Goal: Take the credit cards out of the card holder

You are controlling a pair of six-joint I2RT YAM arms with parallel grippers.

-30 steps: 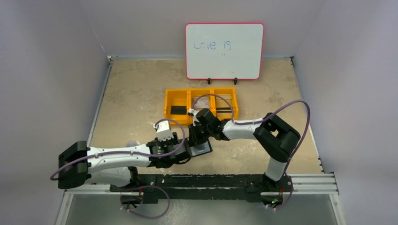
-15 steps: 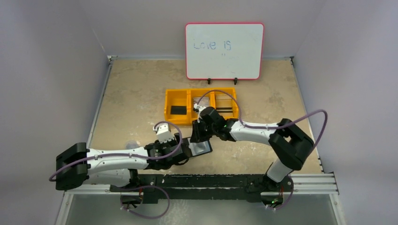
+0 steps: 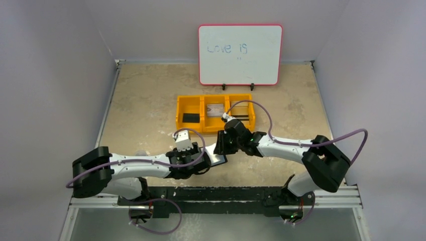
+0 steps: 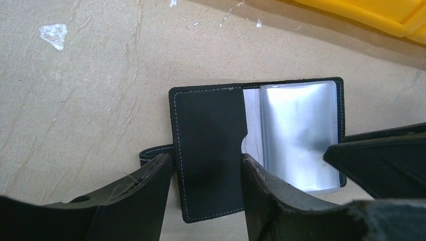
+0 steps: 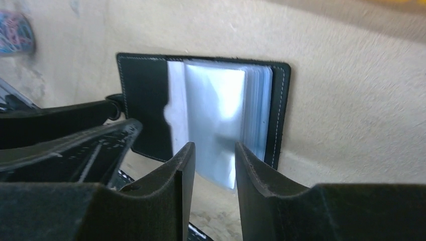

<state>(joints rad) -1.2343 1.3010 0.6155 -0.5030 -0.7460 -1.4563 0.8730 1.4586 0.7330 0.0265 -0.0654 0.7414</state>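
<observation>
Black card holder (image 4: 208, 150) lies open beneath the parted left tool (image 4: 203, 163).

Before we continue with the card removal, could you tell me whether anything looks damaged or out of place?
Nothing is spilled or displaced. Only wear shows: the table has white chipped patches near the open card holder, and the fingers of the left gripper look frayed along their inner edges.
</observation>
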